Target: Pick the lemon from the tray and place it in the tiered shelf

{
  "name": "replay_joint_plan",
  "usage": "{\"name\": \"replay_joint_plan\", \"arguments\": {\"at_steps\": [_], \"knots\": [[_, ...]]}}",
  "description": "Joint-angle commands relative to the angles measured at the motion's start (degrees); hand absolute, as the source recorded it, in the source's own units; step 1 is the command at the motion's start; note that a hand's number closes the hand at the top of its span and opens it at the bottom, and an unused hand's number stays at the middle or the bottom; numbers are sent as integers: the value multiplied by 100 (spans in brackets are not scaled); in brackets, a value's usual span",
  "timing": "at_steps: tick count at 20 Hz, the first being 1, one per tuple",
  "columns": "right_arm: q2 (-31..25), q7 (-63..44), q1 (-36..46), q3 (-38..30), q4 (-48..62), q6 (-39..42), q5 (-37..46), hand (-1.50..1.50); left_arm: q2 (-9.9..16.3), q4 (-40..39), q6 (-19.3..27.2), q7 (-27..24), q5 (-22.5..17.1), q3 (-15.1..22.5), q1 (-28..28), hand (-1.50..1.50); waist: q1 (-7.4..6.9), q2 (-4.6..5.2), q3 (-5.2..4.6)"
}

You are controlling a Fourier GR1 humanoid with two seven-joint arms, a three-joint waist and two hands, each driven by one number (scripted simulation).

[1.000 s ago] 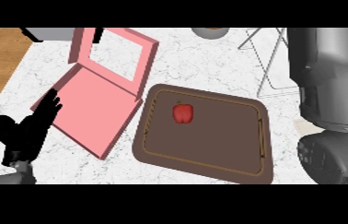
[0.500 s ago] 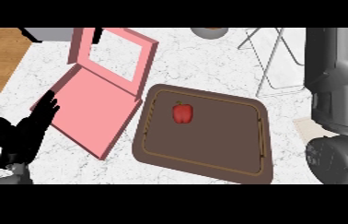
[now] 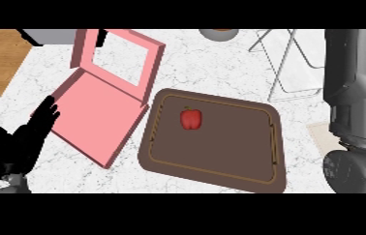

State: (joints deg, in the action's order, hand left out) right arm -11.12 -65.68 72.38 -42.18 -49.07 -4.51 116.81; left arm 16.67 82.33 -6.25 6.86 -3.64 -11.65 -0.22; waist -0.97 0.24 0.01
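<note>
A small red fruit (image 3: 190,118), shaped like a bell pepper rather than a lemon, lies on the upper left part of the brown tray (image 3: 236,161). The white wire tiered shelf (image 3: 289,60) stands at the back right, beyond the tray. My left hand (image 3: 28,137) rests open at the lower left, fingers up, beside the pink box and well away from the fruit. My right forearm (image 3: 346,94) rises along the right edge, next to the shelf. Its hand runs out of the picture at the top.
An open pink box (image 3: 100,113) with a windowed lid lies left of the tray, touching its left edge. A grey round bowl (image 3: 219,34) shows at the back edge. A wooden surface (image 3: 10,50) borders the marble counter at the far left.
The right forearm has shifted slightly sideways along the right edge. The left hand has shifted slightly left; the fruit and the tray have not moved.
</note>
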Motion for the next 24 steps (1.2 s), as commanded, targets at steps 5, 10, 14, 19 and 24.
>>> {"name": "replay_joint_plan", "arguments": {"at_steps": [5, 10, 14, 19, 24], "knots": [[162, -496, -9, -31, -531, -1042, -300, -150, -308, 119, 371, -44, 382, 261, 41, 0, 9, -11, 3], [316, -380, 63, -252, -1084, -1578, -694, -150, -129, -182, 188, -103, 231, 69, -125, 0, 31, 2, 1], [698, -329, 50, -108, -1761, -1811, -737, -150, -107, -111, -3, -240, 95, 10, 164, 0, 26, -33, -3], [1097, -378, 123, 427, -3050, -1224, -547, -150, -328, 38, 282, -75, 303, 183, 170, 0, 99, -94, -2], [1108, -922, -99, 1374, -4333, 4, -131, -150, -143, -121, 98, -63, 169, 28, 82, 0, 130, -129, -13]]}}
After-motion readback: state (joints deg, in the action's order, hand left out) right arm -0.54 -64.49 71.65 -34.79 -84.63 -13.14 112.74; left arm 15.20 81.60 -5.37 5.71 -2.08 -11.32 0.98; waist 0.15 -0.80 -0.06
